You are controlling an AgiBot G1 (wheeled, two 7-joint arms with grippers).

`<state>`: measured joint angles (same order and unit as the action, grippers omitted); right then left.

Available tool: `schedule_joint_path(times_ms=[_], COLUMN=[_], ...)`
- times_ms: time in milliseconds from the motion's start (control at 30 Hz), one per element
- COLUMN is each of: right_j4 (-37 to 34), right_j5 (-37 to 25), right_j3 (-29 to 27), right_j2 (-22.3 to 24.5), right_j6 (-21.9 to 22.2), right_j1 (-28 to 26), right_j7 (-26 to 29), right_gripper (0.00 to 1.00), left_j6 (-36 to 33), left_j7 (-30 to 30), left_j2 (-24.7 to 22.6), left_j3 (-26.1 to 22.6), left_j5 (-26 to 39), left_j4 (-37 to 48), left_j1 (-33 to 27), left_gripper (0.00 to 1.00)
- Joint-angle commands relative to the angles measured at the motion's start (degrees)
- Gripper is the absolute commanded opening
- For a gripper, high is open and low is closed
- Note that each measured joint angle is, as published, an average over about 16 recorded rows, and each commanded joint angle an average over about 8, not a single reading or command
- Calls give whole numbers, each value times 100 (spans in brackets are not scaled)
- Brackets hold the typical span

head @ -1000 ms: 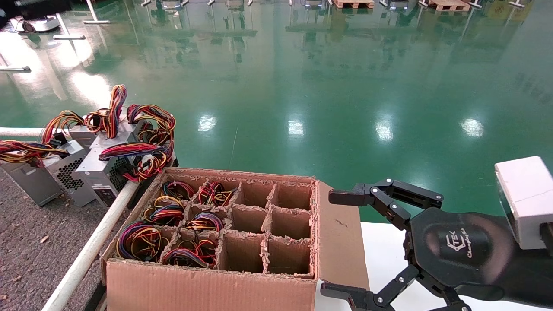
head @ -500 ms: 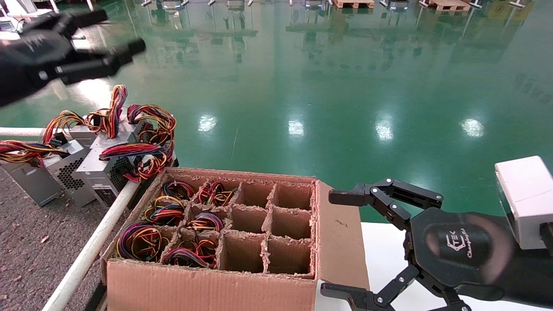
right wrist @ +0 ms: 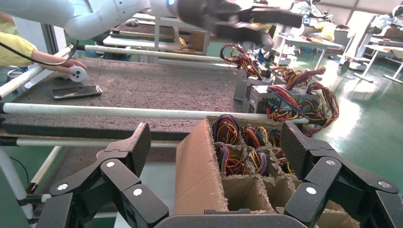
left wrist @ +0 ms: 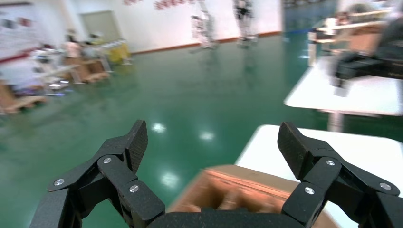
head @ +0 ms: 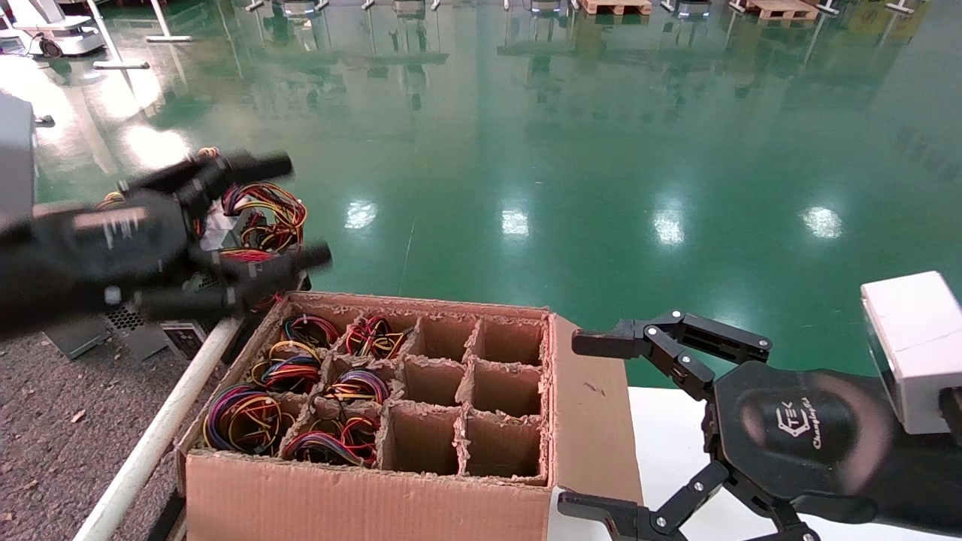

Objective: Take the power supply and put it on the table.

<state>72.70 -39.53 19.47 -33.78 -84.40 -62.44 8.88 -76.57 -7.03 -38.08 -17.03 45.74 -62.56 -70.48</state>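
Observation:
Several power supplies stand in the left cells of a cardboard box [head: 361, 503]; only their coloured wire bundles [head: 244, 417] show. More silver-grey power supplies [right wrist: 266, 97] with wires [head: 263, 218] sit on the dark speckled table [head: 45, 421]. My left gripper [head: 301, 210] hangs open and empty above the box's far left corner, in front of those units. In the left wrist view the left gripper [left wrist: 211, 142] has the blurred box [left wrist: 237, 190] below it. My right gripper [head: 575, 424] stays open and empty beside the box's right flap [right wrist: 197, 171].
A white round rail [head: 150, 443] edges the table next to the box. The box rests on a smooth white surface [head: 669, 451]. A phone [right wrist: 76, 91] and a person's hand [right wrist: 71, 66] lie on the table's far side. Green floor lies beyond.
My left arm came in from the upper left and dropped down and right toward the box's far left corner, now covering part of the units on the table. The right arm has not moved.

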Motion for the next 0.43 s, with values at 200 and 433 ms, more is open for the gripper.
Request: schedule_joint_path(times_ms=[200, 433], right_j4=[0, -1], right_j5=[0, 0], right_j3=[1, 1], right_j2=[0, 1], right_j6=[0, 1], right_j1=[0, 0], right_j7=[0, -1], right_gripper=[100, 100], left_j6=[-580, -941], left_j7=[-236, -381], left_j2=[195, 316], left_j3=[64, 102], left_j5=[-247, -399], left_j4=[-701, -1138], left_j1=[567, 920], left_gripper=[100, 100])
